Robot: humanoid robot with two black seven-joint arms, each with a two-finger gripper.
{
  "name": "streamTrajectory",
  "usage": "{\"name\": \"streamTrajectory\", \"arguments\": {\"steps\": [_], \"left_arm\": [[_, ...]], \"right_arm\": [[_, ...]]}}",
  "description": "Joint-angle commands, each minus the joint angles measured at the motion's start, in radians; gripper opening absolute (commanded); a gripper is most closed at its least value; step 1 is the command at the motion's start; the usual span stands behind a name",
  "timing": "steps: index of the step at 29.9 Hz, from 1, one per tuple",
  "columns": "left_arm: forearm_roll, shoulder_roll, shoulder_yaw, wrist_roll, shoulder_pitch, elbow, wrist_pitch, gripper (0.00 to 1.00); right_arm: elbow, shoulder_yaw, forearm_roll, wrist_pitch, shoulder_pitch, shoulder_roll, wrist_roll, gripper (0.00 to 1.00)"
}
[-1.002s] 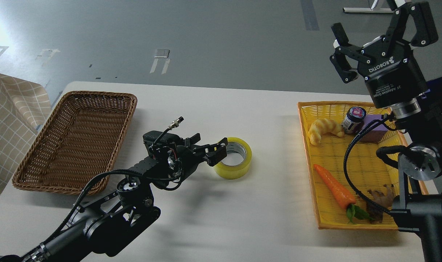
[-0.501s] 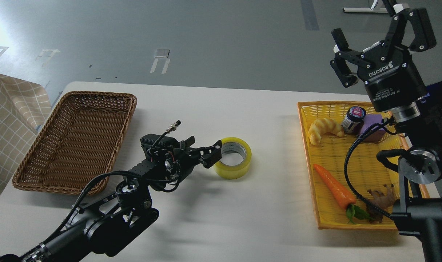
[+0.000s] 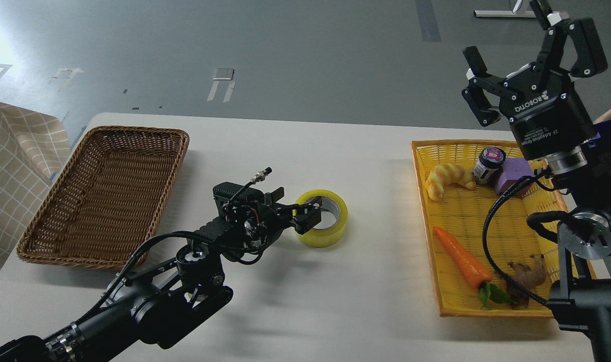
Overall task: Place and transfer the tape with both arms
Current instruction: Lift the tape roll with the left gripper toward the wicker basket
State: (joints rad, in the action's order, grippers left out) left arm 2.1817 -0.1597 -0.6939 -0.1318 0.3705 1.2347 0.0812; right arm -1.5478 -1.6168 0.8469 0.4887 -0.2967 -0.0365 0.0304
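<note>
The tape (image 3: pixel 331 224), a yellowish roll with a grey-white core, lies flat on the white table (image 3: pixel 295 151) near the middle. My left gripper (image 3: pixel 305 211) reaches in from the lower left and is at the roll's left rim. Its jaws look open, and one fingertip (image 3: pixel 310 217) overlaps the rim and the core opening. I cannot tell if it touches the roll. My right gripper (image 3: pixel 509 37) is raised high at the upper right above the yellow tray (image 3: pixel 420 166), open and empty, fingers pointing up.
An empty brown wicker basket (image 3: pixel 38 236) lies at the table's left. The yellow tray holds a croissant toy (image 3: pixel 448 178), a small jar (image 3: pixel 488 166), a purple block (image 3: pixel 511 173), a carrot toy (image 3: pixel 461 256) and a brown figure (image 3: pixel 529 271). A checked cloth (image 3: pixel 13 151) hangs at far left.
My left gripper drew back slightly, then moved right onto the tape's left rim. My right gripper shifted a little down and right. The tape has not moved.
</note>
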Motion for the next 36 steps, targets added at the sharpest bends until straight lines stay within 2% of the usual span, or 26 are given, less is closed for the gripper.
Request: {"name": "streamTrajectory", "arguments": {"steps": [1,13,16,18,19,20,21,23,26,28,36], "left_arm": [[0.0,0.002,0.034,0.0,0.027,-0.037,-0.003,0.98],[0.0,0.065,0.103,-0.002,0.07,-0.141,-0.05,0.97],[0.0,0.054,0.139,-0.002,0.084,-0.147,-0.058,0.81],[0.0,0.049,0.148,-0.002,0.096,-0.156,-0.058,0.63],[0.0,0.049,0.148,-0.002,0.096,-0.156,-0.058,0.63],[0.0,0.049,0.146,-0.002,0.1,-0.171,-0.058,0.52],[0.0,0.048,0.146,-0.002,0.102,-0.181,-0.057,0.47],[0.0,0.046,0.146,-0.003,0.105,-0.207,-0.057,0.3],[0.0,0.043,0.146,-0.006,0.103,-0.208,-0.057,0.22],[0.0,0.043,0.146,-0.008,0.107,-0.208,-0.055,0.1],[0.0,0.045,0.145,-0.008,0.122,-0.196,-0.057,0.07]], "right_arm": [[0.002,-0.008,0.0,0.0,0.007,-0.005,0.0,1.0],[0.012,-0.023,0.001,0.0,0.027,-0.033,0.0,1.0],[0.014,-0.023,0.0,0.0,0.027,-0.033,0.0,1.0],[0.014,-0.025,0.001,0.0,0.028,-0.033,0.0,1.0],[0.014,-0.025,0.001,0.0,0.028,-0.033,0.0,1.0],[0.014,-0.025,0.001,0.0,0.028,-0.033,0.0,1.0],[0.012,-0.025,0.001,0.0,0.028,-0.033,0.0,1.0],[0.012,-0.029,0.001,0.0,0.034,-0.031,0.0,1.0],[0.012,-0.035,0.001,0.0,0.034,-0.031,0.0,1.0],[0.012,-0.037,0.001,0.0,0.034,-0.031,0.0,1.0],[0.014,-0.035,0.001,0.0,0.048,-0.031,0.0,1.0]]}}
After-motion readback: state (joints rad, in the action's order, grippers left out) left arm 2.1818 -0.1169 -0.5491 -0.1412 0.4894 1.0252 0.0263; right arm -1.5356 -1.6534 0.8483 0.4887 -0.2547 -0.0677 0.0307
